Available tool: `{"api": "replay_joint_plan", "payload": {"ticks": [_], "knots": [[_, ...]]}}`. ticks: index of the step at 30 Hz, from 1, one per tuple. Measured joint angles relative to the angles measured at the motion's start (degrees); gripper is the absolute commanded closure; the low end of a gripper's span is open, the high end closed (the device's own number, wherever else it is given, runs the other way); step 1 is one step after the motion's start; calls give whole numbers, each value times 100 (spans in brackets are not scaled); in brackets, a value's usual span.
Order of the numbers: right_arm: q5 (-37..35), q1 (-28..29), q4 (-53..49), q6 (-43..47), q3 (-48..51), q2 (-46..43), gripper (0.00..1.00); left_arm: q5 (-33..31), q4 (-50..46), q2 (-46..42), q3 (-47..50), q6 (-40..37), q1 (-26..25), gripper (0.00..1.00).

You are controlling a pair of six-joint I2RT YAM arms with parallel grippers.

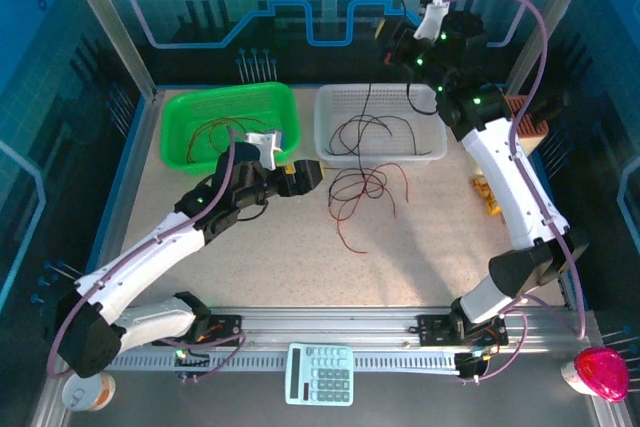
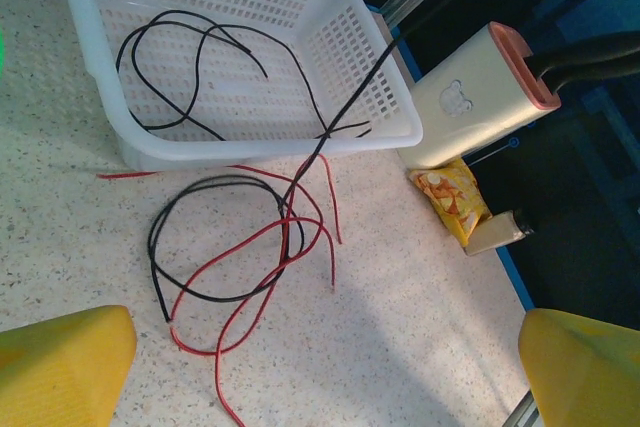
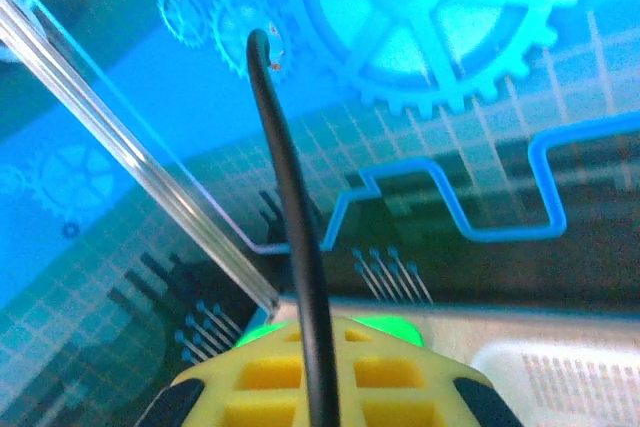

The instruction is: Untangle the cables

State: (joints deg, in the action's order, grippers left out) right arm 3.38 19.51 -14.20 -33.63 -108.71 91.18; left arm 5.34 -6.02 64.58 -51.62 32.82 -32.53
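- Two baskets stand side by side on the far part of the desk [image 1: 300,267] [image 2: 430,307]: a green basket [image 1: 175,112] on the left and a white basket [image 1: 432,147] [image 2: 350,42] on the right.
- The right hand [image 1: 388,39] [image 3: 320,352] is raised high over the far right end of the white basket, its fingers pressed together on a black cable [image 3: 290,207]. The short free end of that cable sticks up past the fingers.
- In the left wrist view the black cable [image 2: 352,95] runs taut over the white basket's near rim. It goes down into the tangle on the desk.
- The tangled cables [image 1: 362,185] [image 2: 285,237], red and black loops, lie on the desk just on the near side of the white basket.
- More black wire [image 1: 360,132] [image 2: 200,32] lies in loose curls inside the white basket.
- Thin red and dark wires [image 1: 215,132] lie curled in the green basket.
- The left hand [image 1: 310,175] [image 2: 325,372] hangs well above the desk, left of the tangle. Its yellow fingers [image 2: 60,367] are spread wide apart with nothing between them.
- A white knife block [image 2: 480,97] and a yellow packet [image 2: 450,202] sit right of the white basket.
- A calculator [image 1: 320,374] rests at the near edge between the arm bases.
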Motion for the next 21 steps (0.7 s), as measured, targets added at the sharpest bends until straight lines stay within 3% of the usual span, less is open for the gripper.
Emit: {"api": "replay_joint_plan", "payload": {"ticks": [14,21], "knots": [[-184,-564,201,319,-1150,1086,100,4,-4,59,-2,-7,0,1],[-195,-890,9,164,-2726,1982,100,-42,-11,68,-42,-66,0,1]]}}
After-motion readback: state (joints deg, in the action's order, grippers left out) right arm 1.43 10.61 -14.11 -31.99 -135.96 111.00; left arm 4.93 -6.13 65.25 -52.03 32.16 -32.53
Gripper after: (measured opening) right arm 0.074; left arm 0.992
